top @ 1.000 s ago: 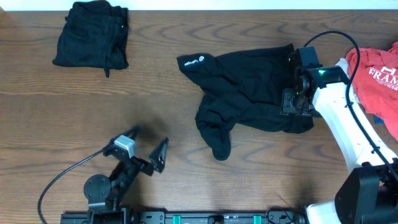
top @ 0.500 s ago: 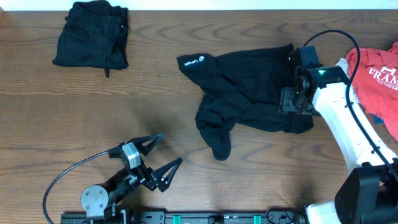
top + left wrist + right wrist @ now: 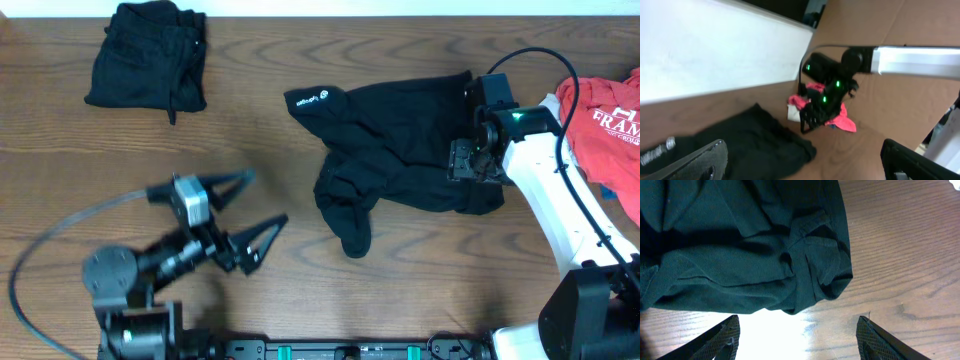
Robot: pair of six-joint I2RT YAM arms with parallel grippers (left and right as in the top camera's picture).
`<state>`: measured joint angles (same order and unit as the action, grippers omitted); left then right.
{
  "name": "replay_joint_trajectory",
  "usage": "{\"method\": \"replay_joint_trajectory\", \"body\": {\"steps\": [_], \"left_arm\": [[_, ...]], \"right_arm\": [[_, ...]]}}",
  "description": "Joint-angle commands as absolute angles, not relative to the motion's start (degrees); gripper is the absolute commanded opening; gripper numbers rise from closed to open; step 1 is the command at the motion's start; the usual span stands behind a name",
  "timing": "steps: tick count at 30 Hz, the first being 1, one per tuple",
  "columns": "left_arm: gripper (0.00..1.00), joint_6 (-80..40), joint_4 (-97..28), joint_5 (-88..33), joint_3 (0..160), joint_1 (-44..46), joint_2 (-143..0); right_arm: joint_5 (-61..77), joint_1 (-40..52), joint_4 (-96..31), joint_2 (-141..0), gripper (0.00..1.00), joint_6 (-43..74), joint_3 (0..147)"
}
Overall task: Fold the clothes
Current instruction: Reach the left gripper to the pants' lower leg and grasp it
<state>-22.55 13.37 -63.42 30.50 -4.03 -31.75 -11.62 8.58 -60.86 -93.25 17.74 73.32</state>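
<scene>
Roughly: crumpled black garment (image 3: 400,130) lies right of centre on table (image 3: 250,120), long axis left-right, logo corner pointing far-left. Right gripper (image 3: 462,160) over its right edge, fingers spread wide, gripping nothing; left gripper (image 3: 267,197) likewise splayed, empty, well apart above bare wood.

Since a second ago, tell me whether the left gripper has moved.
Yes: the left gripper shifted up-frame, toward the folded black garment.
</scene>
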Motion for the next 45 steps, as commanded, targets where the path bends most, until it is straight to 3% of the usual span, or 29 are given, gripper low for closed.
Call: {"method": "replay_joint_trajectory", "body": {"steps": [1,3,7,11,15,17,26,34,39,45], "left_arm": [[0.98,-21.69,18.24,-65.87,33.63,-4.16,-38.52],[0.98,-23.03,24.21,-63.18,33.78,-4.47,-41.89],[0.98,-29.8,20.91,-49.41,36.16,-6.11,-47.77],[0.98,-19.18,-0.56,-29.43,42.87,-6.35,-52.9],[0.98,-3.55,-23.49,1.39,54.46,-2.79,-59.57],[0.98,-3.09,-30.33,9.87,59.79,-0.73,-62.61],[0.98,-5.48,-43.72,9.26,65.28,12.25,-63.72],[0.98,-21.39,-55.07,5.72,63.7,30.87,-61.08],[0.98,-31.03,-50.74,3.95,57.32,39.46,-63.31],[0.98,-37.89,-40.77,3.77,51.33,43.11,-69.89]], "right_arm": [[-11.55,8.21,-60.97,-92.36,0.72,17.72,73.38],[-11.55,8.21,-61.01,-92.36,0.72,17.72,73.38],[-11.57,8.21,-61.1,-92.36,0.73,17.65,73.38],[-11.57,8.21,-61.3,-92.36,0.73,17.06,73.38],[-11.57,8.21,-61.28,-92.36,0.73,17.08,73.38],[-11.55,8.21,-60.77,-92.36,0.73,17.08,73.38],[-11.88,8.16,-60.88,-92.36,0.75,17.08,73.38],[-12.23,7.16,-60.42,-92.36,0.76,17.08,73.38],[-12.21,5.54,-59.94,-92.36,0.77,17.1,73.36],[-12.21,4.03,-60.25,-92.36,0.77,17.08,73.36]]}}
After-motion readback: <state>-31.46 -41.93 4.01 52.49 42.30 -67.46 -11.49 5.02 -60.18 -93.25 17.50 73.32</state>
